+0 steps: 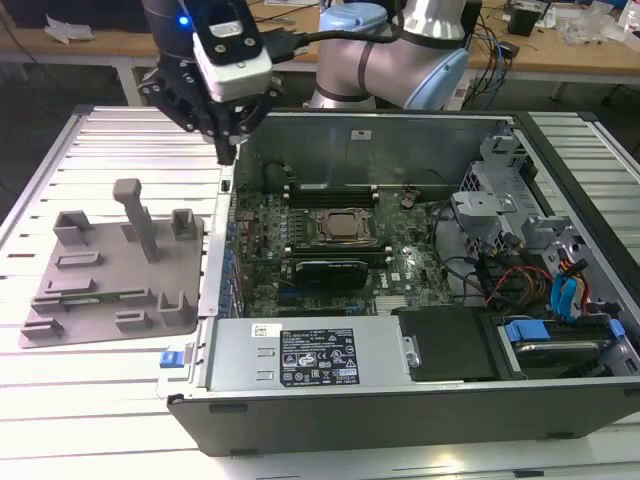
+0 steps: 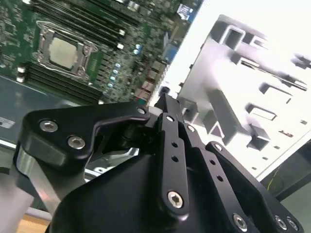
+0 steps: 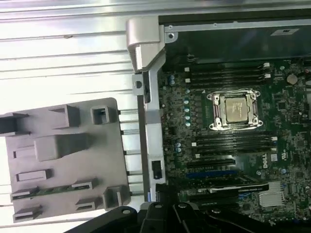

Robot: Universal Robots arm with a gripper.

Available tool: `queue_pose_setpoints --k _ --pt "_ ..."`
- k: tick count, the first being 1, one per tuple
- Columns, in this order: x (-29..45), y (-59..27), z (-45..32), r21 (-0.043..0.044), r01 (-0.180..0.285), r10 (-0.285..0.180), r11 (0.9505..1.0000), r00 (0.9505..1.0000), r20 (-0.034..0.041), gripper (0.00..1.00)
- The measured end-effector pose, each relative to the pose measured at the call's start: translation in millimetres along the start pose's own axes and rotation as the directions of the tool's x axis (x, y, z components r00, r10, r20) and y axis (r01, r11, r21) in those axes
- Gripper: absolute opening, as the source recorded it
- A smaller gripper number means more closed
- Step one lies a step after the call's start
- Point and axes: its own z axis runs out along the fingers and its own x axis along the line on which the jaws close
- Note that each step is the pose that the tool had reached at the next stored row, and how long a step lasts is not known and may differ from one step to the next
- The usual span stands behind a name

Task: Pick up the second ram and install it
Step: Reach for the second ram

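Observation:
The second ram [image 3: 51, 190] is a thin green stick lying in a long holder near one edge of the grey plate [image 3: 73, 165]; in the exterior view the ram [image 1: 92, 297] shows as a dark line on the plate [image 1: 110, 275]. My gripper [image 1: 230, 150] hangs shut with nothing in it, above the open computer case's wall [image 1: 222, 230] on the exterior view's left, between the plate and the motherboard [image 1: 400, 260]. Its black fingers meet at a point in both wrist views [image 2: 164, 99] [image 3: 163, 191].
Inside the case sit the silver processor [image 3: 234, 108], dark memory slots [image 3: 233, 141], a power supply [image 1: 310, 350] at the front and a drive cage with cables [image 1: 540, 270] on the exterior view's right. A tall post [image 1: 135, 210] rises from the plate. Slatted white table [image 1: 120, 130] surrounds everything.

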Motion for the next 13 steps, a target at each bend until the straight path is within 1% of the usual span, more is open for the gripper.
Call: queue_pose_setpoints --k 1,2,5,6,7,8,9,10,12,13 --pt "9.1 -0.6 -0.3 0.0001 0.000 0.000 1.0000 1.0000 0.0000 0.08" --pt "20.6 -1.5 -0.5 0.0000 0.000 0.000 1.0000 1.0000 0.0003 0.08" --pt "45.7 -3.4 -1.0 -0.0001 0.000 0.000 1.0000 1.0000 0.0005 0.08" --pt "49.9 -3.7 -1.1 0.0000 0.000 0.000 1.0000 1.0000 0.0005 0.08" --pt "52.4 -3.9 -1.1 0.0000 0.000 0.000 1.0000 1.0000 0.0005 0.08" --pt "56.9 -4.2 -1.2 0.0000 0.000 0.000 1.0000 1.0000 0.0005 0.08" --pt "63.7 -4.7 -1.4 0.0001 0.000 0.000 1.0000 1.0000 0.0006 0.08" --pt "73.2 -5.4 -1.5 0.0000 0.000 0.000 1.0000 1.0000 0.0006 0.08" --pt "79.7 -5.9 -1.6 0.0000 0.000 0.000 1.0000 1.0000 0.0007 0.08" --pt "84.5 -6.3 -1.8 0.0000 0.000 0.000 1.0000 1.0000 0.0006 0.08"
